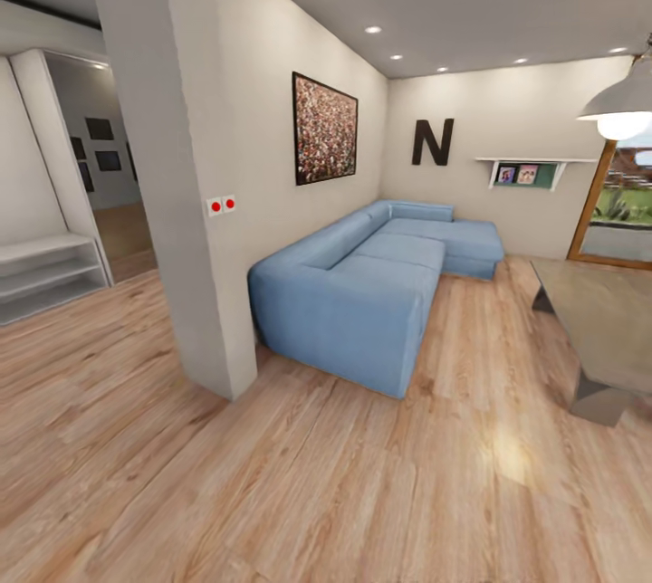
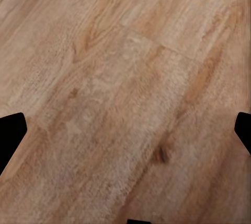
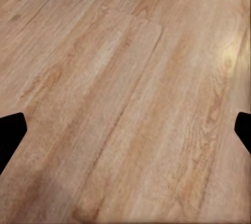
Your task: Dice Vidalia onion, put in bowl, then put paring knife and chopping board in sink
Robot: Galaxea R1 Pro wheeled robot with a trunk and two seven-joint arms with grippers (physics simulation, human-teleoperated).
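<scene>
I am in a living room, and none of the kitchen things are in sight here: no onion, sink, board, knife or bowl to place.

From my head camera, a blue corner sofa (image 1: pixel 371 293) sits at the centre, running back toward 1 o'clock along a white wall. A speckled painting (image 1: pixel 324 129) hangs above it at 12 o'clock, and a big black letter N (image 1: pixel 433 142) is on the far wall at 1 o'clock, with a small shelf (image 1: pixel 530 168) of pictures beside it. A white pillar (image 1: pixel 186 185) stands at 10 o'clock, carrying a switch plate with two red dots (image 1: pixel 222 204). A low white rack (image 1: pixel 45 273) is at 9 o'clock. At 3 o'clock a grey table (image 1: pixel 602 329) juts in, and a white pendant lamp (image 1: pixel 620 108) hangs above it at 2 o'clock. Wood floor (image 1: pixel 272 474) fills everything from 4 to 8 o'clock.

My left gripper (image 2: pixel 125 130) looks down at the floor (image 2: pixel 125 78); its dark fingertips (image 2: pixel 10 132) show at opposite edges, spread wide, holding nothing. My right gripper (image 3: pixel 125 130) is the same: fingertips (image 3: pixel 10 132) far apart over bare planks (image 3: pixel 125 78), empty.
</scene>
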